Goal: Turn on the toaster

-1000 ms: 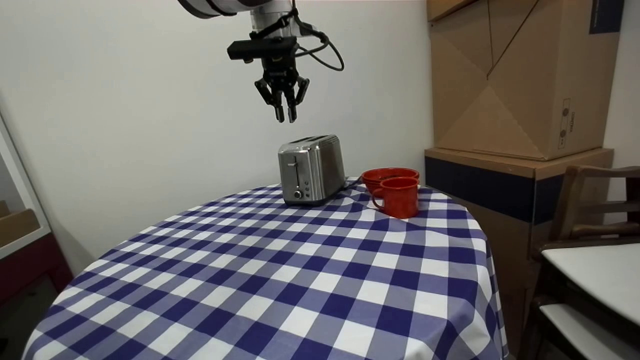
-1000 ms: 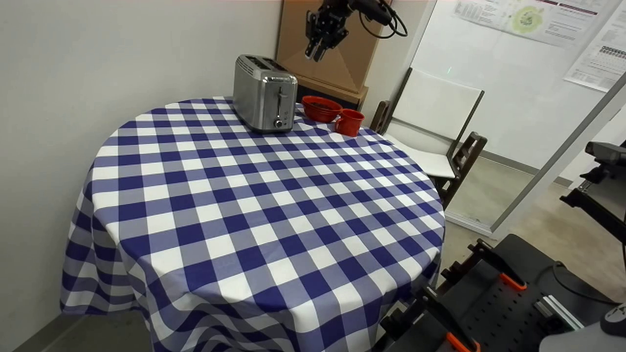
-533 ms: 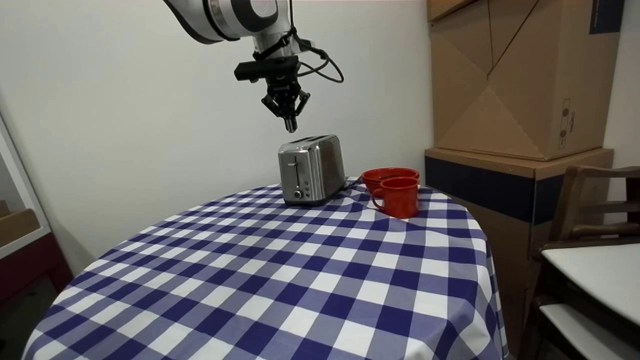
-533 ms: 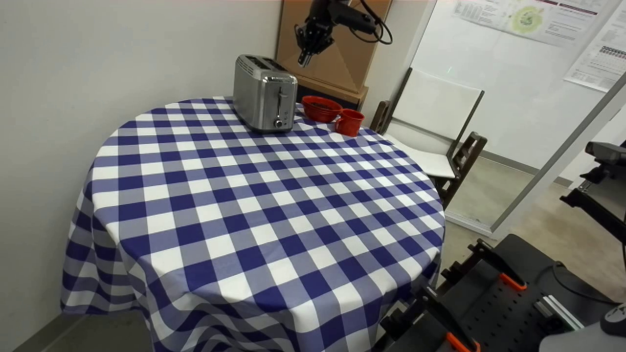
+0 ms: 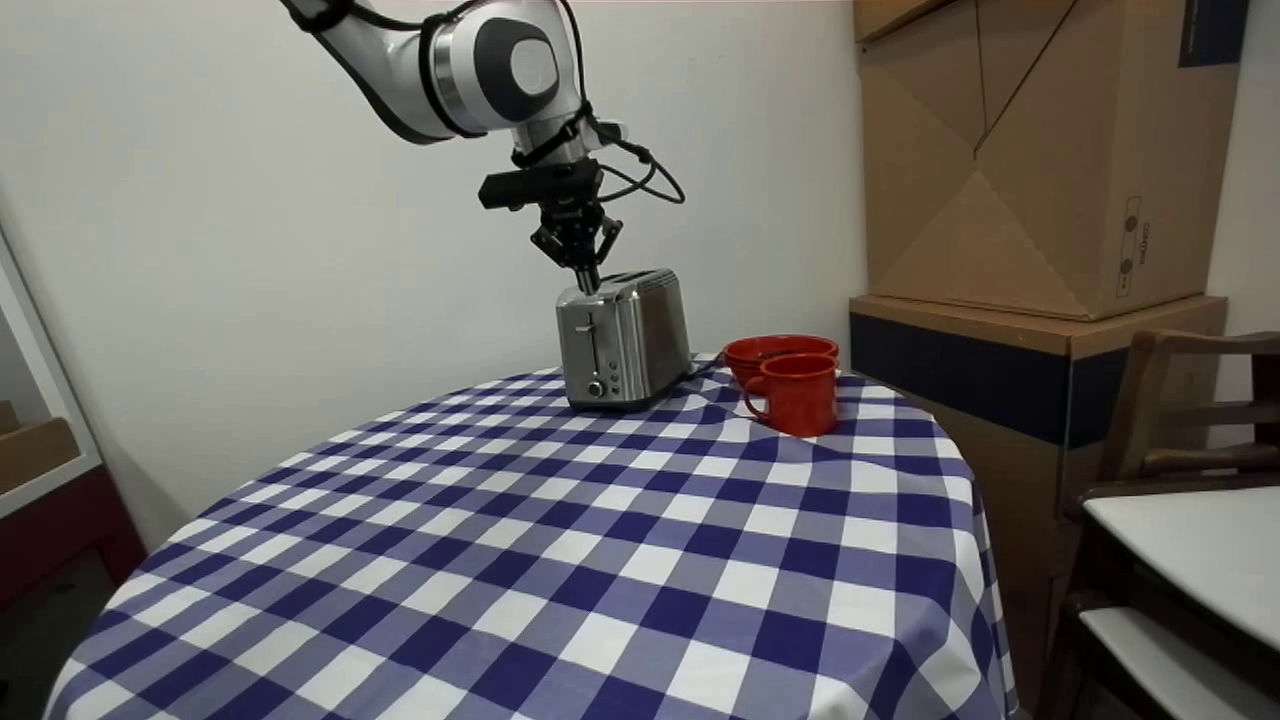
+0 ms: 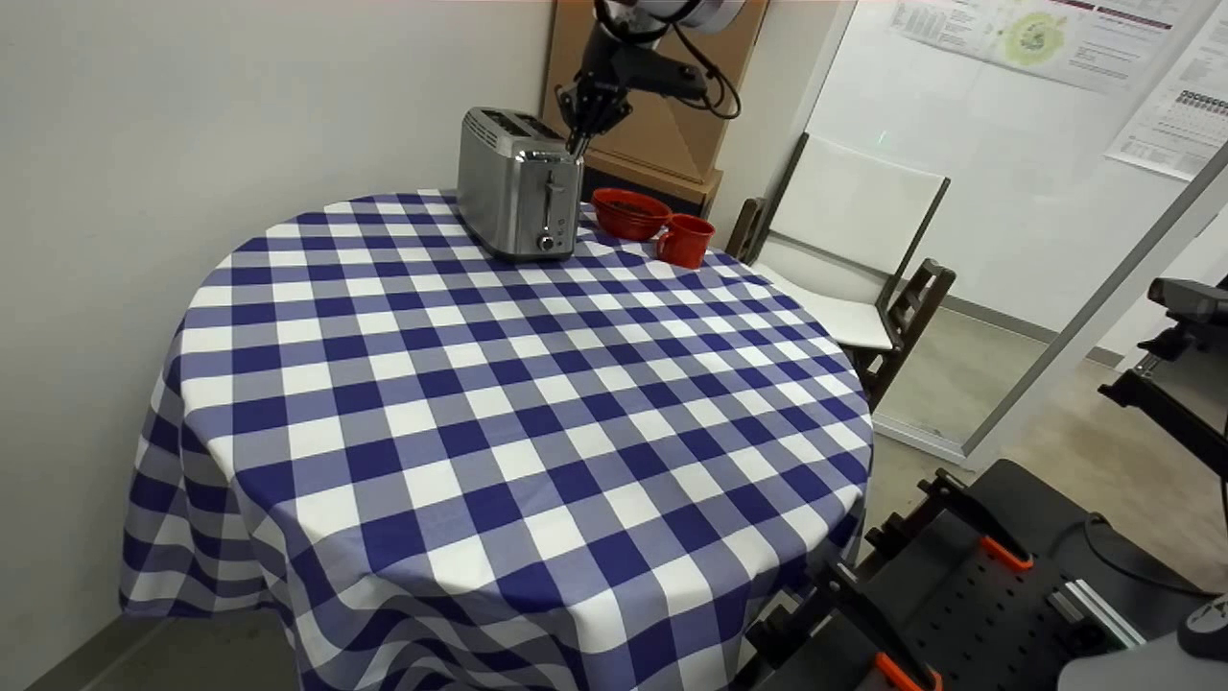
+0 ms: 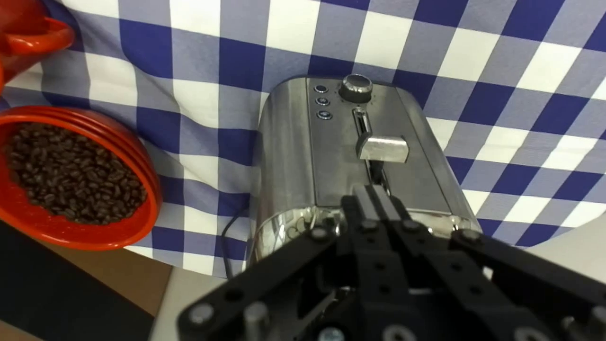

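Note:
The silver toaster (image 5: pixel 645 340) stands upright on the checked cloth, also in an exterior view (image 6: pixel 494 192) and the wrist view (image 7: pixel 289 156). Its lever (image 7: pixel 383 148) sits in the upper part of the slot on the control face, also visible in both exterior views (image 5: pixel 586 328) (image 6: pixel 554 187). A round knob (image 7: pixel 356 88) is at the slot's lower end. My gripper (image 5: pixel 588 283) points down, shut and empty, at the toaster's top front edge; an exterior view also shows it (image 6: pixel 578 146). In the wrist view its fingertips (image 7: pixel 374 192) line up with the slot, short of the lever. I cannot tell whether they touch the toaster.
A red bowl (image 7: pixel 137 189) holding dark beans and a red cup (image 5: pixel 803 400) stand beside the toaster. A cord (image 7: pixel 225 241) runs along the toaster's side. A wall (image 5: pixel 300 200) and cardboard boxes (image 5: pixel 1000 200) are behind the round table (image 5: pixel 560 560).
The gripper has closed from slightly open. It has moved down and toward the toaster, from well above it to its top front edge. The toaster, cup and bowl have not moved.

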`<state>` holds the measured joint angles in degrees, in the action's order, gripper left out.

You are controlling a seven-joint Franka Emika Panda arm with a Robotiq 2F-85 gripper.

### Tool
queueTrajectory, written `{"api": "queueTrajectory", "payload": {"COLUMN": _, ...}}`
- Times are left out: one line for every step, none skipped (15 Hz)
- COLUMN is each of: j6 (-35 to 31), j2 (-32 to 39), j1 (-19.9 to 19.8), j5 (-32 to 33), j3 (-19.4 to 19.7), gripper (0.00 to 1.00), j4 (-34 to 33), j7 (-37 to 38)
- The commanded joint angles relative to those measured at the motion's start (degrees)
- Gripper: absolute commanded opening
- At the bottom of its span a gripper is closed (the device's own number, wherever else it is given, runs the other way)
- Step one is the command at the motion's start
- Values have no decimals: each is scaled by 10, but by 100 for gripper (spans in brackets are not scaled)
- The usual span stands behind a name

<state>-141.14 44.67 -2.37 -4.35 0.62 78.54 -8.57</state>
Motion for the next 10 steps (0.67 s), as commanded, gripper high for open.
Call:
{"api": "queueTrajectory", "payload": {"j6": -2, "j2": 37, "j1": 8, "j5": 18, "j3": -1, "gripper": 0, "j4": -46, "j7": 26}}
{"api": "queueTrajectory", "payload": {"j6": -2, "j2": 44, "j1": 10, "j5": 18, "j3": -1, "gripper": 0, "j4": -53, "j7": 28}}
{"api": "queueTrajectory", "payload": {"j6": -1, "j2": 51, "j1": 11, "j5": 18, "j3": -1, "gripper": 0, "j4": -59, "j7": 29}}
{"api": "queueTrajectory", "payload": {"j6": 0, "j2": 58, "j1": 12, "j5": 18, "j3": -1, "gripper": 0, "j4": -65, "j7": 29}}
{"api": "queueTrajectory", "payload": {"j6": 0, "j2": 67, "j1": 13, "j5": 19, "j3": -1, "gripper": 0, "j4": -72, "j7": 30}}
{"api": "queueTrajectory", "payload": {"j6": 1, "j2": 74, "j1": 14, "j5": 19, "j3": -1, "gripper": 0, "j4": -78, "j7": 31}}
{"api": "queueTrajectory", "payload": {"j6": 2, "j2": 85, "j1": 15, "j5": 20, "j3": 1, "gripper": 0, "j4": -86, "j7": 32}}
{"api": "queueTrajectory", "payload": {"j6": 2, "j2": 93, "j1": 16, "j5": 21, "j3": 1, "gripper": 0, "j4": -92, "j7": 33}}
{"api": "queueTrajectory", "payload": {"j6": 4, "j2": 103, "j1": 16, "j5": 23, "j3": 2, "gripper": 0, "j4": -99, "j7": 34}}
{"api": "queueTrajectory", "payload": {"j6": 5, "j2": 112, "j1": 17, "j5": 24, "j3": 3, "gripper": 0, "j4": -105, "j7": 35}}
